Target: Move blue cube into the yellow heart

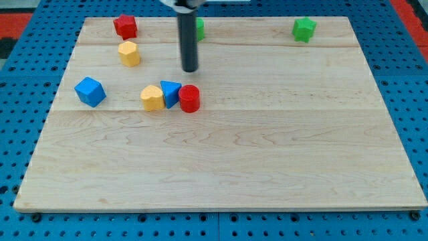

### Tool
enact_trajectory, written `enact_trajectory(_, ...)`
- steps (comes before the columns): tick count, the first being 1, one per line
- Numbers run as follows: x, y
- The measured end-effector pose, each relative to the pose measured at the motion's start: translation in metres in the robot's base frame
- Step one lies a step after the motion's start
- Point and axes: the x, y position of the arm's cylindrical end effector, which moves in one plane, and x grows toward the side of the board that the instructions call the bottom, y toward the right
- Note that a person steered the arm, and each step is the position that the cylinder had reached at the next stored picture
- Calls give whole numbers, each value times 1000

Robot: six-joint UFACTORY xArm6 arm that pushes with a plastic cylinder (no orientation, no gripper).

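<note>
Blue cube [89, 91] sits alone near the left edge of the pale wooden tabletop [267, 154], apart from the yellow heart-shaped block [152, 98], which touches a blue triangular block [170, 93] with a red cylinder [189, 98] at the row's right end. My tip [190, 69] stands above that row, touching nothing; no jaws on this rod. Toward the view's top: yellow hexagonal block [129, 53], red block [125, 26], green block [304, 29], another green block [199, 28] half hidden behind the rod.

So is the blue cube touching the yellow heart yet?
No. The blue cube sits apart, at the view's left of the yellow heart, bare board between them. My tip touches neither.
</note>
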Motion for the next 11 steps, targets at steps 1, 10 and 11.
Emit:
enact_trajectory(1, -33, -3)
enact_trajectory(10, 71, -222)
enact_trajectory(11, 89, -202)
